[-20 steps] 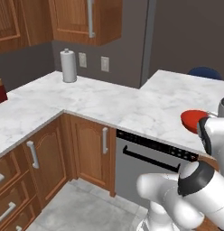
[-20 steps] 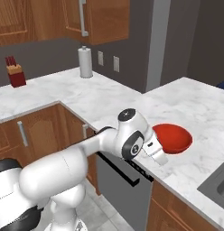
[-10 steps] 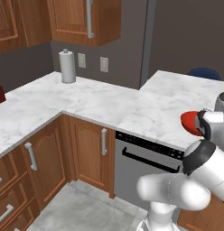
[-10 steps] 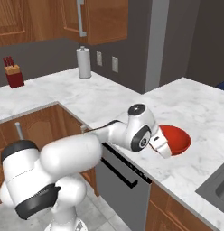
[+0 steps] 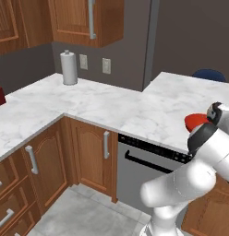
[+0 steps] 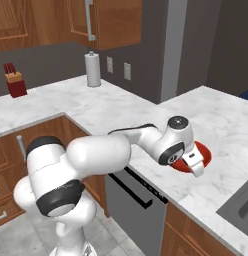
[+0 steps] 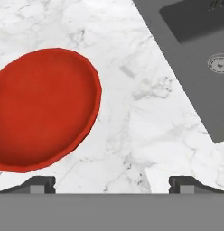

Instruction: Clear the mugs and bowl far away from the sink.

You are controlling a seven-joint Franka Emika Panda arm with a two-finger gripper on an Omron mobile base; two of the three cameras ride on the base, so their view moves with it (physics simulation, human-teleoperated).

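Note:
The red bowl [image 7: 44, 110] lies on the white marble counter, wide and shallow; it also shows as the bowl [image 6: 202, 156] and the bowl [image 5: 195, 120], partly behind my hand. My gripper [image 7: 113, 184] hangs open just above the counter, with the bowl under its left fingertip [image 7: 40, 182] and bare marble between the tips. Seen from the right base, the gripper [image 6: 197, 167] points down over the bowl's near rim. The dark grey sink [image 7: 195, 54] lies to the right of the bowl, and the sink's corner [image 6: 241, 209] sits at the lower right. The mugs are out of view.
A paper towel roll [image 6: 92, 69] stands at the back wall and a red knife block [image 6: 14, 83] at the far left. A blue rounded thing [image 5: 208, 73] sits behind the far counter edge. A dishwasher front [image 5: 148, 166] is below the counter.
My arm has swung right along the counter front, bringing the hand over the red bowl's near side. The jaws stayed open and the bowl has not moved.

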